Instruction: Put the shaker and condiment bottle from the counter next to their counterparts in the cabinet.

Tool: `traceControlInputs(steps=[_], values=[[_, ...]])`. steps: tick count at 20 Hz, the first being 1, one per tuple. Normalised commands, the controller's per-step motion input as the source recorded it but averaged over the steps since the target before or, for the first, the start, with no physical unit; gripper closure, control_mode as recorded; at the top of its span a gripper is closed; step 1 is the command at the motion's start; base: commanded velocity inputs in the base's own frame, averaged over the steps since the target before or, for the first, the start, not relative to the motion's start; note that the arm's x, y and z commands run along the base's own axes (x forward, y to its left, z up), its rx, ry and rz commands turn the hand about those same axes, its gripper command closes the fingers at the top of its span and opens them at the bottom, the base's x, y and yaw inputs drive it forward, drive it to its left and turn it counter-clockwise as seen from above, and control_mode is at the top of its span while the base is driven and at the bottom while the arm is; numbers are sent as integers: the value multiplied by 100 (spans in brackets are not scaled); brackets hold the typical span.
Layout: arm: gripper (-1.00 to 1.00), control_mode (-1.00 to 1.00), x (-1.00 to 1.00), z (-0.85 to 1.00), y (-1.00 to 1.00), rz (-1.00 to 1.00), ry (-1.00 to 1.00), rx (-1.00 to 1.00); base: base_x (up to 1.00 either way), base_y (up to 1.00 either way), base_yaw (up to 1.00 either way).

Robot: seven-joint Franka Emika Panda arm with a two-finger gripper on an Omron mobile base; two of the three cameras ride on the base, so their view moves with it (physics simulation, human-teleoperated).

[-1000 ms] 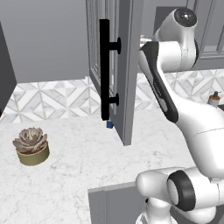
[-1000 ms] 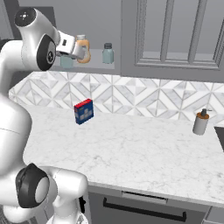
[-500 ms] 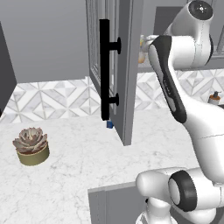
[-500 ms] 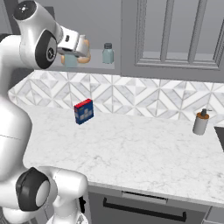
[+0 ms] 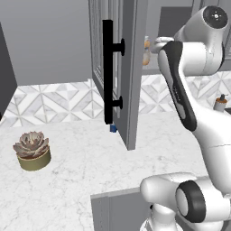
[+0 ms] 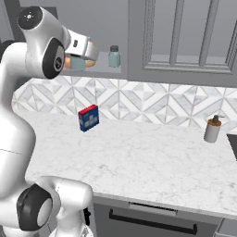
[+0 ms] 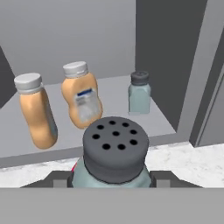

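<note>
Just outside the cabinet [image 7: 192, 87] shelf's front edge: shaker [image 7: 114, 153] gripped upright in the end effector [image 7: 114, 180], counterparts [image 7: 140, 92] standing near the back. Probably light, rigid, smooth-walled; best held low on the body, below the cap.

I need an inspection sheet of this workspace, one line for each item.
Surface: white marble counter, bare in the middle.
Job's things: shaker held at the cabinet opening; two orange bottles and a teal shaker stand on its shelf.
Clutter: blue and red box, tan pump dispenser, potted succulent.
Grippers: tool shut on the shaker.
Cables: nothing seen.
Surroundings: cabinet door open, black bar handle; patterned tile backsplash.
</note>
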Motion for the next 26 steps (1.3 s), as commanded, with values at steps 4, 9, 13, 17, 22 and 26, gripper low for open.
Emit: traceControlInputs(steps=[4,9,13,17,22,26], values=[[100,-100,1,0,-16,0,-3,0,0,0,0],[100,-100,13,0,-24,0,0,0,0,0,0],[100,-100,30,1,-1,0,1,0,0,0,0],[100,-100,31,0,0,0,1,0,0,0,0],[100,-100,29,0,0,0,0,0,0,0,0],[100,-100,29,0,0,0,0,0,0,0,0]])
